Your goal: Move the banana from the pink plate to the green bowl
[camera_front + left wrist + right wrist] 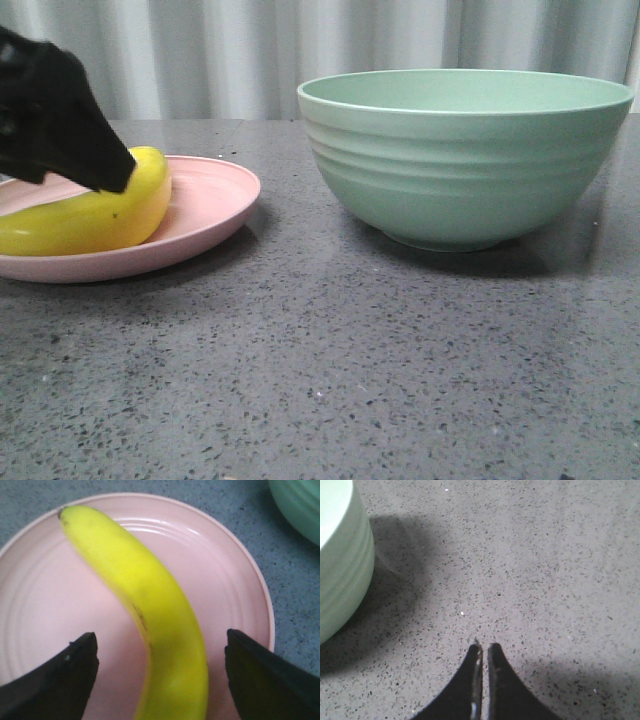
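banana (95,215) showing bright yellow | plate (205,215) showing pale pink | bowl (465,160) showing mint green, ridged | surface (320,370) showing grey, black-speckled

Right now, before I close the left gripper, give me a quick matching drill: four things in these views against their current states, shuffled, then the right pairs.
Things:
1. banana
2. green bowl
3. left gripper
4. right gripper

States:
A. shut, over bare table
B. lying on the pink plate
C. open, one finger on each side of the fruit
D. standing on the table, right of the plate in the front view

Pairs: 1-B, 2-D, 3-C, 4-A
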Controlling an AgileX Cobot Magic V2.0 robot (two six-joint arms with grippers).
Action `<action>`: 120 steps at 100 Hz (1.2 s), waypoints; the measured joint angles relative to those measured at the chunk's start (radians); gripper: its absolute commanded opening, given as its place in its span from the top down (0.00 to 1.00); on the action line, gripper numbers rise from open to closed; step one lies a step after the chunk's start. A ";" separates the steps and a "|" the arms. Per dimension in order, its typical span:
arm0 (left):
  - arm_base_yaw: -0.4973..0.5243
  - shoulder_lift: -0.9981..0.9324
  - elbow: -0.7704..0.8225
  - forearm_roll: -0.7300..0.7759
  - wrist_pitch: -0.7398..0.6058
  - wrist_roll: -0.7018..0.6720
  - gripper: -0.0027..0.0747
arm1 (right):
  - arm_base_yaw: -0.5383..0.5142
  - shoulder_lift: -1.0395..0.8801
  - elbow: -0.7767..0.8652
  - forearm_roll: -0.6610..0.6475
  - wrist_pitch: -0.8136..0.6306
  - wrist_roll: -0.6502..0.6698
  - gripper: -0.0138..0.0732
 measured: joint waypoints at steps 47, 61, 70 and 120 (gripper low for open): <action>-0.002 0.096 -0.031 -0.017 -0.020 0.000 0.59 | 0.000 0.000 0.000 0.000 0.000 0.000 0.91; -0.004 0.096 -0.031 -0.021 -0.020 0.000 0.69 | 0.000 0.000 0.000 0.000 0.014 0.000 0.91; -0.004 0.096 -0.035 -0.021 -0.022 0.000 0.69 | 0.000 0.000 0.000 0.000 0.024 0.000 0.91; -0.053 0.027 -0.144 -0.021 0.044 0.000 0.69 | 0.026 0.000 -0.205 0.002 0.302 -0.009 0.81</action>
